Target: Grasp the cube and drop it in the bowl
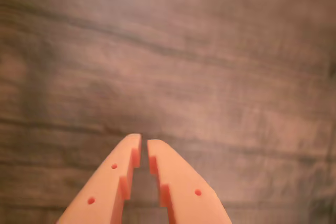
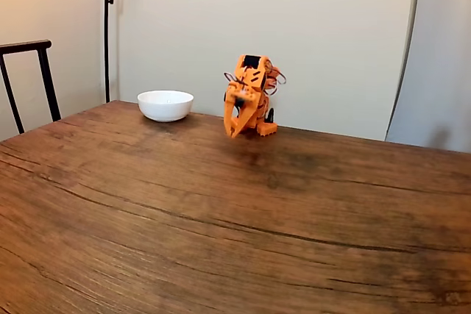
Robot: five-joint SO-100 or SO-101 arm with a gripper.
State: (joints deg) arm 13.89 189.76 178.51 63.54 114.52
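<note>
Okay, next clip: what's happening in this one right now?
A small orange robot arm sits folded at the far side of a wooden table, its gripper pointing down just above the surface. In the wrist view the fingers are nearly together with nothing between them, over bare wood. A white bowl stands on the table to the arm's left in the fixed view, apart from it. Whether anything lies inside the bowl cannot be told from this angle.

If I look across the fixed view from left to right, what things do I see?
Chair → lamp pole → white bowl → orange arm with its end effector pointing down at the table.
</note>
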